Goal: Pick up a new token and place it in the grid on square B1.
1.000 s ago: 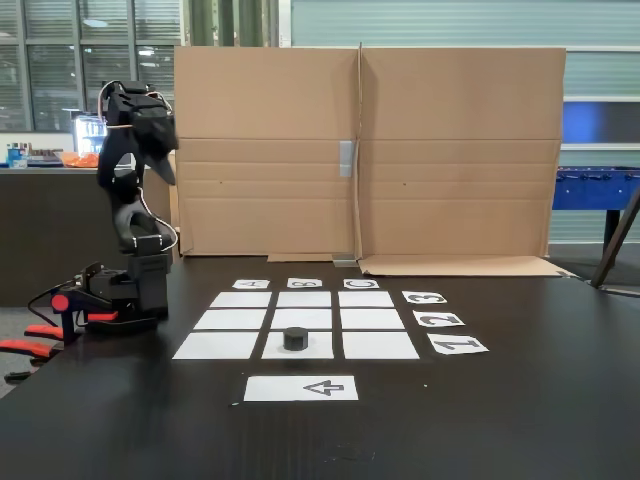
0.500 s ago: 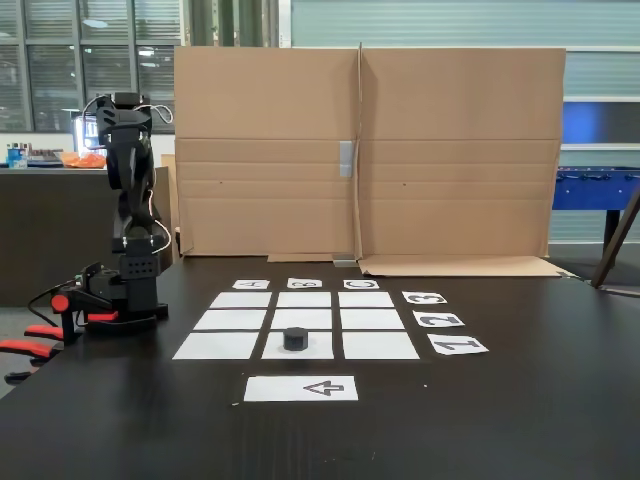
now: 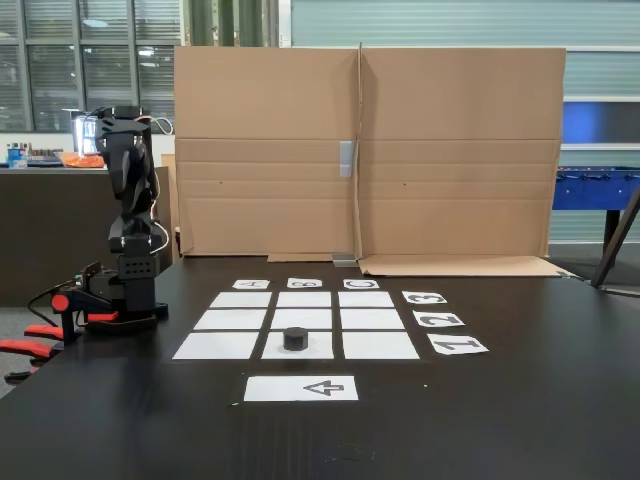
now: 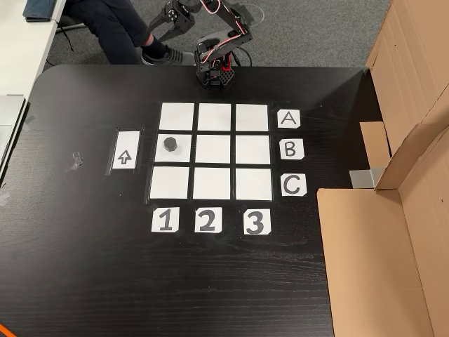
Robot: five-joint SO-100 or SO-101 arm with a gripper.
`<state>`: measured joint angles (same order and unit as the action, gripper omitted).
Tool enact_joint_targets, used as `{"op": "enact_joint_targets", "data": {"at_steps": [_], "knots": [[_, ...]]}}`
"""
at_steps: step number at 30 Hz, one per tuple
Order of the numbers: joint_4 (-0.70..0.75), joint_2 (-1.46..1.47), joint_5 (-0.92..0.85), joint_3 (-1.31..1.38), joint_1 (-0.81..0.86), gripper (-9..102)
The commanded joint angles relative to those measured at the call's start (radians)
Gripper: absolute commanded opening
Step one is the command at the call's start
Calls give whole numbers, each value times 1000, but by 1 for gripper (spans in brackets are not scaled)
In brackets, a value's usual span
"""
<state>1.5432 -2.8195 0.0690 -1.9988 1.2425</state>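
Observation:
The black token (image 3: 295, 338) (image 4: 170, 144) stands upright on square B1 (image 3: 318, 348) (image 4: 182, 156), the middle square of the grid's (image 3: 304, 319) (image 4: 214, 149) row nearest the arrow sheet. The black arm (image 3: 130, 180) is folded up over its base at the table's edge, well clear of the grid. In the other view my gripper (image 4: 156, 29) hangs past the table edge, turned away from the squares, with nothing seen in it. Its jaws stand part open.
A white arrow sheet (image 3: 301, 387) (image 4: 125, 149) lies just outside the grid. Cardboard walls (image 3: 365, 150) (image 4: 393, 232) close off one side of the table. A person's leg (image 4: 105, 21) is near the arm's base. Red clamps (image 3: 70, 305) grip the table edge.
The arm has swung its upper part away from the grid and folded more upright over its base. The token has stayed on its square.

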Motion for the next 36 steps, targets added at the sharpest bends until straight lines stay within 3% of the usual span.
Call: {"op": "enact_joint_targets", "data": {"at_steps": [1, 12, 24, 36], "knots": [[-64, -25, -2, -57, 29, 17], [-318, -61, -3, -376, 127, 15], [-430, -95, -25, -595, 147, 14], [-437, -198, -29, -775, 158, 13]]}}
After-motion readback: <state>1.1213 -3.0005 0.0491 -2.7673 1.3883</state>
